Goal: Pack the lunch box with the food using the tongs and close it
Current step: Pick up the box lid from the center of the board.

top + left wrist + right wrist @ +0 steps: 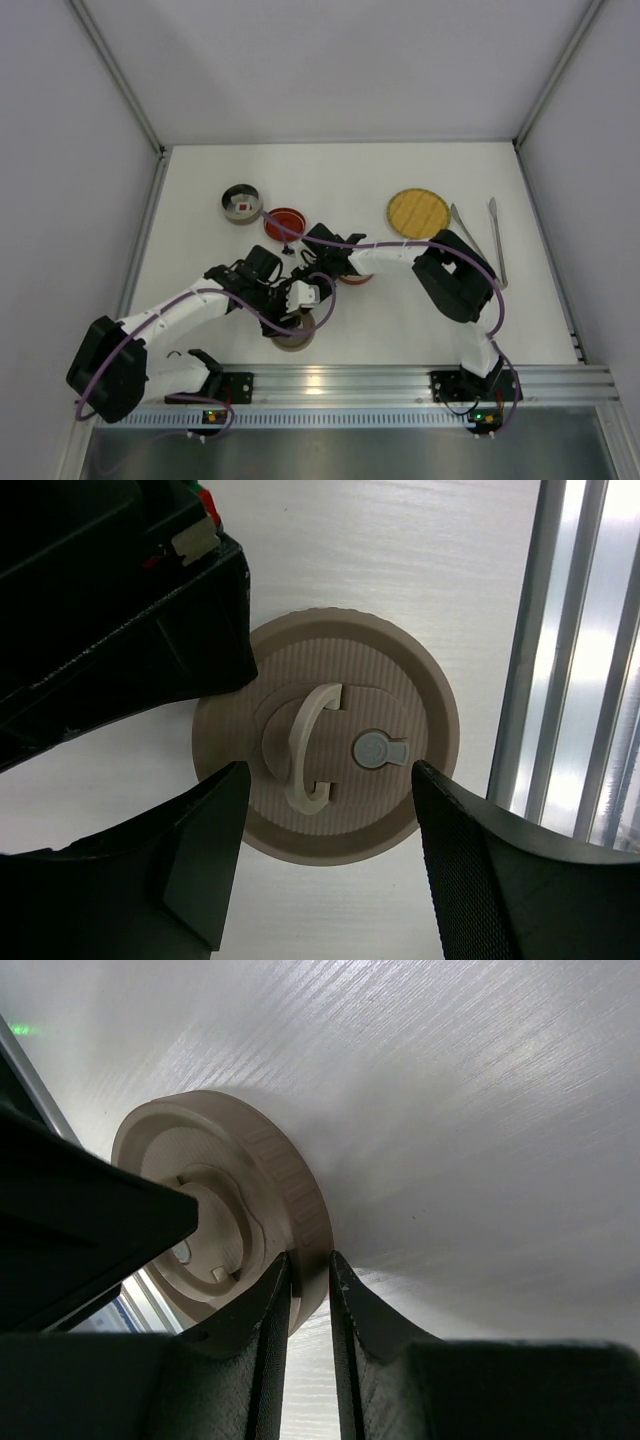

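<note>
Your lid (335, 735) is round and beige, with a ribbed rim, a pale arched handle (305, 750) folded flat across its middle and a small round plug beside it. It lies on the desk (350, 170) near the front edge, close to the metal rail (570, 680).

Your left gripper (330, 780) hangs directly above the lid with its fingers wide apart, one on each side of the handle, gripping nothing. Your right gripper (308, 1270) comes in from the far side, its fingers almost together and pinched on the rim of the lid (225, 1210).

The two wrists crowd each other over the lid, so there is little room there. The small round tin (228, 193) with a piece of food (241, 207) in it sits well apart at the back left, with a red dish (286, 222) just beside it. The yellow plate (418, 211) and the tongs (497, 240) lie at the right, with open desk around them.
</note>
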Available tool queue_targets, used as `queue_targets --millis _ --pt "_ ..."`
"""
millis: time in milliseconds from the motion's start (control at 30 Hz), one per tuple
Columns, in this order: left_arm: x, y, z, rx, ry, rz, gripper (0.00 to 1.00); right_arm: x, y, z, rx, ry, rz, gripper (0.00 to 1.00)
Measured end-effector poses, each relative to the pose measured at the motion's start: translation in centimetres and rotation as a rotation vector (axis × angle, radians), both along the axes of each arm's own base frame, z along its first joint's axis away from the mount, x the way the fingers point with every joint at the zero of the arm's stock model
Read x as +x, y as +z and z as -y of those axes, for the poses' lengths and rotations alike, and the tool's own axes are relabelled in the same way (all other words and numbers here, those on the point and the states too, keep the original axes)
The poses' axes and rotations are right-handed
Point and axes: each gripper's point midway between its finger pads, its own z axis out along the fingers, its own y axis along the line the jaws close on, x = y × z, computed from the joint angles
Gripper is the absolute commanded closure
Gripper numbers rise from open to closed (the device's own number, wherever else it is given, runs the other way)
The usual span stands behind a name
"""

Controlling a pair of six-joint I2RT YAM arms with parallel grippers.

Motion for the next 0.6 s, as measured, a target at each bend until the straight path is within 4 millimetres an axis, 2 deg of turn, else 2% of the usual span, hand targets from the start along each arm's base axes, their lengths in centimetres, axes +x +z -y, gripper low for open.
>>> queue_targets --millis 133,367,600 --pt "0.37 -0.96 -0.09 0.029 0.009 -0.013 0.32 0.01 0.00 0.00 0.000 0.001 0.001 0.81" --pt "0.42 -1.29 0.03 0.034 0.004 -0.025 0.50 0.01 -0.01 0.01 0.001 0.004 0.003 0.81" --pt "0.30 -1.26 0.11 0.030 -0.012 -0.024 0.58 0.02 0.00 0.01 0.001 0.004 0.002 0.81"
